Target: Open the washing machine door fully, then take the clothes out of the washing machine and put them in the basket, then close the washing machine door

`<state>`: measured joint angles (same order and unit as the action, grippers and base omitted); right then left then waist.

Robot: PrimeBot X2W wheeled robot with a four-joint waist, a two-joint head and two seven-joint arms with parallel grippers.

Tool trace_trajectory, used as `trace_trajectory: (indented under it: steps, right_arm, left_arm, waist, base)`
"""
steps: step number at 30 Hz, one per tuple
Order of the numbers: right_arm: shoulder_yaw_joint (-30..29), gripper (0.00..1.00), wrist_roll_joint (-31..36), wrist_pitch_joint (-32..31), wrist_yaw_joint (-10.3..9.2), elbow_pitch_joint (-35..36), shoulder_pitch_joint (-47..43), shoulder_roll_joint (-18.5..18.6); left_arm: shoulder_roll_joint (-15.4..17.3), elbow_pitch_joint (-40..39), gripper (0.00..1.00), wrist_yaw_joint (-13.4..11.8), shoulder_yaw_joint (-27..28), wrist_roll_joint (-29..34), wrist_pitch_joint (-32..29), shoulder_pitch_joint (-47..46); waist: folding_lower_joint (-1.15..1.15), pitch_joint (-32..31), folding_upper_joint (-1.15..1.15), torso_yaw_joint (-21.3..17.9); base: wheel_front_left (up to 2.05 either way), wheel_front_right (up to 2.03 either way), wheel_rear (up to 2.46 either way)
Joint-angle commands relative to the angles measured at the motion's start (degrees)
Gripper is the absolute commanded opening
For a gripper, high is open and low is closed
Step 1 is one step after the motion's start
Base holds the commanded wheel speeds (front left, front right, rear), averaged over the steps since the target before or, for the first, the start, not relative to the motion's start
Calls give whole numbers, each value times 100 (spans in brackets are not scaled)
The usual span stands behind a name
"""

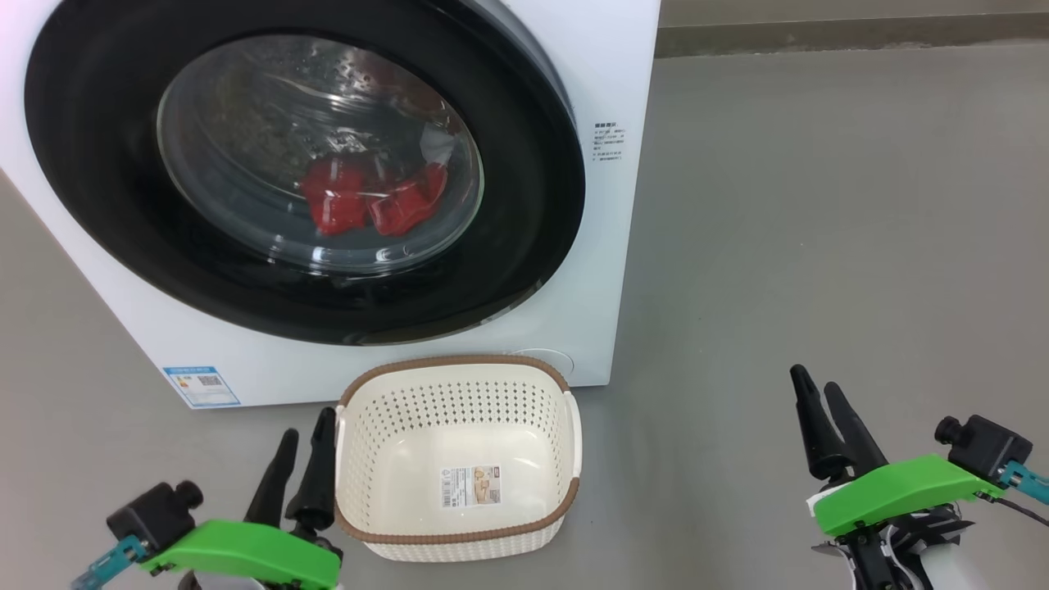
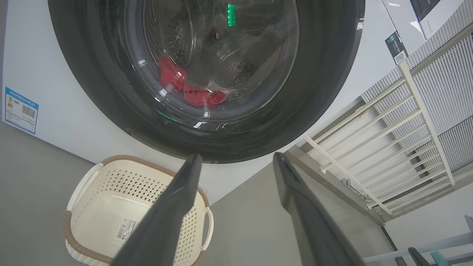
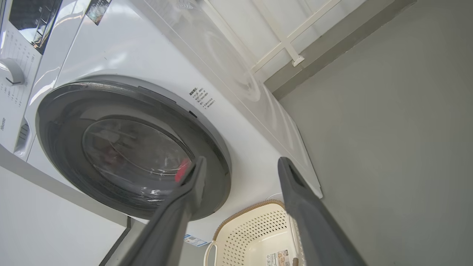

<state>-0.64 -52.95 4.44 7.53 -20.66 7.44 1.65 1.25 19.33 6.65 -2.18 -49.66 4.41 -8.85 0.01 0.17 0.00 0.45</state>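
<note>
The washing machine (image 1: 623,82) is a white front-loader at upper left. Its washing machine door (image 1: 98,164), black-rimmed with a glass bowl, lies against the front. Behind the glass I see the red clothes (image 1: 344,197) in the drum. The cream basket (image 1: 459,365) stands empty on the floor just before the machine. My left gripper (image 1: 307,424) is open beside the basket's left wall. My right gripper (image 1: 814,381) is open over bare floor, far right. The left wrist view has the left gripper (image 2: 237,157) below the door (image 2: 92,74). The right wrist view shows the right gripper (image 3: 242,159), door (image 3: 66,155) and basket (image 3: 244,212).
Grey floor (image 1: 819,246) stretches free to the machine's right, up to a wall base (image 1: 819,33). A blue sticker (image 1: 201,385) marks the machine's lower left corner. A white railing (image 2: 388,129) stands past the machine. A dial (image 3: 11,72) sits on the control panel.
</note>
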Motion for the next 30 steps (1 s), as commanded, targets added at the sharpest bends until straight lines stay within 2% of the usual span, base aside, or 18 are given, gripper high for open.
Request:
trace_trajectory:
  steps: [1, 30]
  right_arm:
    - [144, 100, 272, 97, -2, 133, 343, 66]
    - [458, 100, 2155, 587, -3, 107, 724, 128]
  left_arm:
    - [92, -177, 100, -56, 51, 298, 92, -334]
    - [129, -60, 100, -185, -173, 2297, 587, -785]
  waist:
    - [-1, 2, 0, -3]
    - [-1, -5, 0, 29]
  base:
    - [0, 0, 0]
    - [0, 0, 0]
